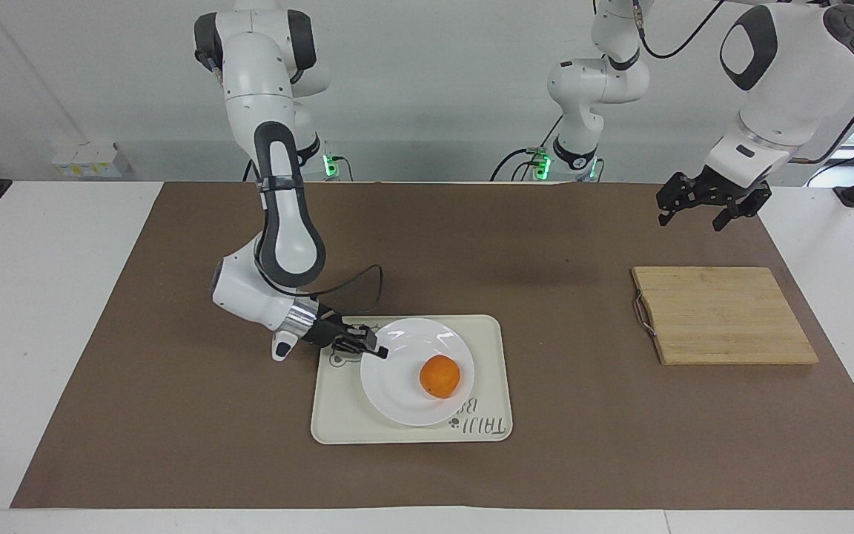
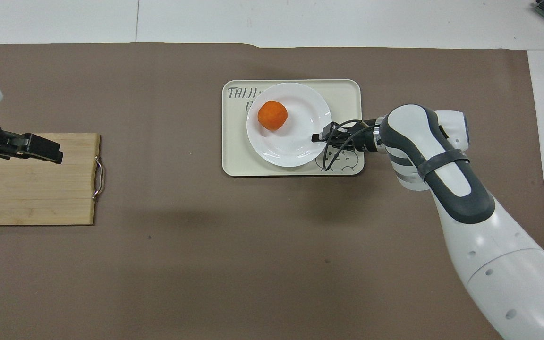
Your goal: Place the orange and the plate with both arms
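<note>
My right claw (image 1: pixel 376 351) pinches the rim of the glossy white plate (image 1: pixel 397 393), which rests on the cream tray (image 1: pixel 338 423) so the load can be let go. The small bright orange (image 1: pixel 439 376) sits on the plate. Well away from the tray, my left claw (image 1: pixel 712 200) waits wide above the tabletop (image 1: pixel 545 245), near the wooden board (image 1: pixel 723 315).

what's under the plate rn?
The plate with the orange sits on the cream tray. It covers part of the tray's lettering and bear drawing. The right gripper is at its rim.
</note>
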{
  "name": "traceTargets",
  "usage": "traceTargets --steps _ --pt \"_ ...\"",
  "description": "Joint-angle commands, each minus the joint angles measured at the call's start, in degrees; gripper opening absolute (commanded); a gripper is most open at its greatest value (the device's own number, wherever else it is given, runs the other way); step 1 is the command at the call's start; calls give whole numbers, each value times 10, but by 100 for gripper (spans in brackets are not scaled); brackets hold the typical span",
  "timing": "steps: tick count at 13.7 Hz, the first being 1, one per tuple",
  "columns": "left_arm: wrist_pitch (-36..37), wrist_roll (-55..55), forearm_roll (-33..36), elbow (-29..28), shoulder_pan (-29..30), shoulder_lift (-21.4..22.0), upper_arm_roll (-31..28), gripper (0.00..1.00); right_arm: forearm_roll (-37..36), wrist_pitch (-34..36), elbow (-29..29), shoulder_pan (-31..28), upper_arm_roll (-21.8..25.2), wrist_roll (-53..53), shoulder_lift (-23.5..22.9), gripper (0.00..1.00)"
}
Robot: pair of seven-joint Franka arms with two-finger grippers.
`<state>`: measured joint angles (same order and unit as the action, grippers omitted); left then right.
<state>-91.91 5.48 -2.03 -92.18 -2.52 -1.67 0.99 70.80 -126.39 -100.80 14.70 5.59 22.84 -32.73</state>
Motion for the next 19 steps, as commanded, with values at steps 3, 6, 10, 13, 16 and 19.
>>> traceTargets --steps 3,6,10,13,16,19 --pt "9 5 11 9 6 -4 5 100 0 -16 -10 3 0 -12 11 100" --pt "9 5 11 9 6 -4 5 100 -94 -16 -7 3 4 -46 43 100" --pt "9 5 11 9 7 -4 5 100 -249 -13 -2 -3 4 -112 88 100" --pt "9 5 11 9 7 -4 5 100 -387 7 -2 -6 5 -167 136 100" --pt "9 5 11 9 7 -4 5 100 -535 62 -1 -13 8 -210 181 100" --pt "9 5 11 9 7 -4 5 100 -597 126 0 -55 7 -208 216 100"
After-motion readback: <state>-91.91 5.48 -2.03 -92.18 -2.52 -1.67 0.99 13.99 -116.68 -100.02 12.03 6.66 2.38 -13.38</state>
